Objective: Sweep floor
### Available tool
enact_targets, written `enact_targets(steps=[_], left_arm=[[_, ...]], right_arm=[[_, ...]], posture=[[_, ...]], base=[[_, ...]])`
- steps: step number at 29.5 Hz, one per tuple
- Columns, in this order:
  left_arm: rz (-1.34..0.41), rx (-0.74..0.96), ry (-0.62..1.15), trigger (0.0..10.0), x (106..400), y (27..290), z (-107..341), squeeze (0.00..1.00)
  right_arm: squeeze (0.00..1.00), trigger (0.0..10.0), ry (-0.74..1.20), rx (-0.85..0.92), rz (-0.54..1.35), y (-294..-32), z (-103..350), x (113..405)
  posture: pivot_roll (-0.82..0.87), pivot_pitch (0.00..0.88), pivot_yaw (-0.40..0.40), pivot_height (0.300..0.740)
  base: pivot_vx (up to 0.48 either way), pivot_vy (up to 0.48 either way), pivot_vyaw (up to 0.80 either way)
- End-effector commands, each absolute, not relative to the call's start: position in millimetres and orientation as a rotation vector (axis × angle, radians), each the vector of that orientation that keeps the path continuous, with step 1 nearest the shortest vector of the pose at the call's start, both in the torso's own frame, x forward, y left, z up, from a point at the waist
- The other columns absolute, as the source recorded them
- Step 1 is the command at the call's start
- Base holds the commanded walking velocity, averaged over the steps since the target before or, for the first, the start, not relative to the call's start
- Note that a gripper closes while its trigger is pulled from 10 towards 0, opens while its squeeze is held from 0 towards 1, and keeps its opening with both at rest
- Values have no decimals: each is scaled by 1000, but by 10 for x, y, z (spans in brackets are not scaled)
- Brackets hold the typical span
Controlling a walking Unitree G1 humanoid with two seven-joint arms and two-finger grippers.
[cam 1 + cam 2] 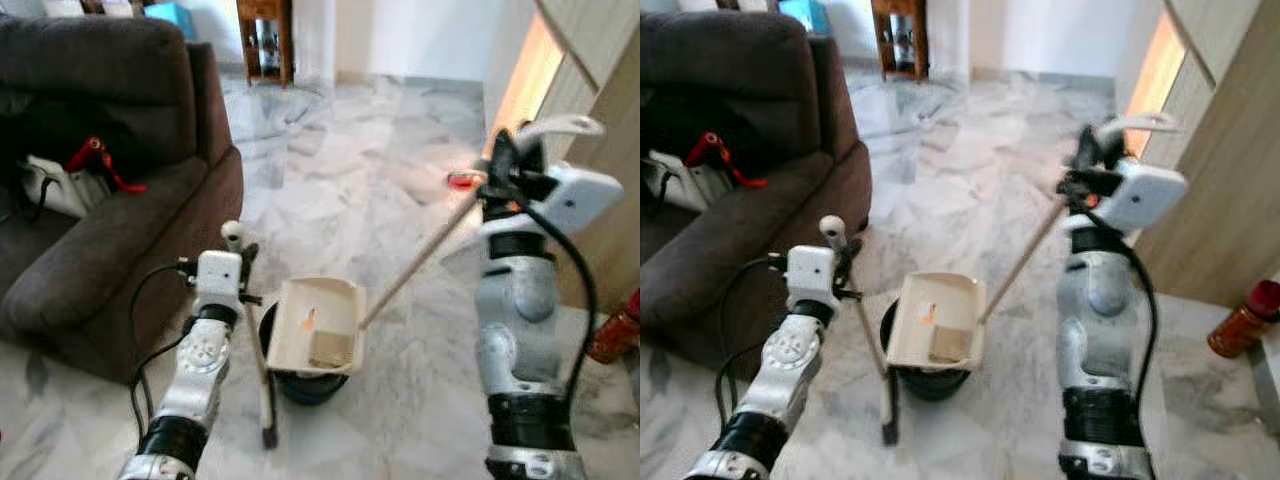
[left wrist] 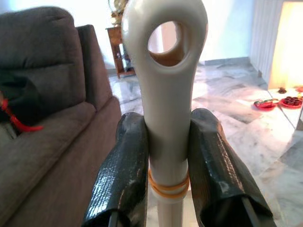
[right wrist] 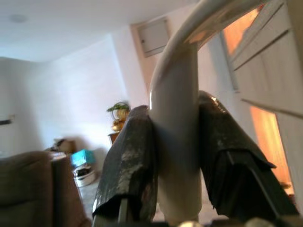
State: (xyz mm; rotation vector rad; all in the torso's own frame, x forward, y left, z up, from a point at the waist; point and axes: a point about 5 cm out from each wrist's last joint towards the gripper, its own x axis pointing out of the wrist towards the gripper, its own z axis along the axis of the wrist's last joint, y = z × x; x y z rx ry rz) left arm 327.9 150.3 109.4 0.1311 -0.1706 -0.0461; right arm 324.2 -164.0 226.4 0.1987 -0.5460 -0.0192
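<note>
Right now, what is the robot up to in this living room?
The robot is sweeping a marble floor beside a dark sofa. Its left gripper is clamped on a cream broom handle, and its right gripper on the dustpan's long handle. The cream dustpan hangs tilted over a black bin, with some debris in it.

Dark sofa [image 1: 100,200] with white bag [image 1: 55,185]; wooden stand [image 1: 265,40] beyond.

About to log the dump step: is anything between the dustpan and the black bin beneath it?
Nothing visible. The dustpan, held by the right pincer on its long handle, sits directly over the black bin. The left pincer holds the broom beside them.
</note>
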Motion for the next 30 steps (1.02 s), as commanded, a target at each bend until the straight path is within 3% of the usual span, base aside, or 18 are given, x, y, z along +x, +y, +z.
enact_targets(steps=[1, 18, 30], left_arm=[[-66, 138, -240, 10000, 3305, 1445, 1232, 0], [-62, 136, -239, 10000, 3289, 1452, 1220, 0], [-78, 123, -257, 10000, 3277, 1430, 1240, 0]], right_arm=[[0, 10000, -629, 231, -29, -1694, 2437, 3209], [0, 10000, -627, 230, -22, -1682, 2440, 3204], [0, 10000, -641, 213, -6, -1614, 2465, 3192]], posture=[[-55, 0, 36, 740], [-57, 0, 35, 740], [-58, 0, 36, 740]], base=[[266, 0, 0], [269, 0, 0], [0, 0, 0]])
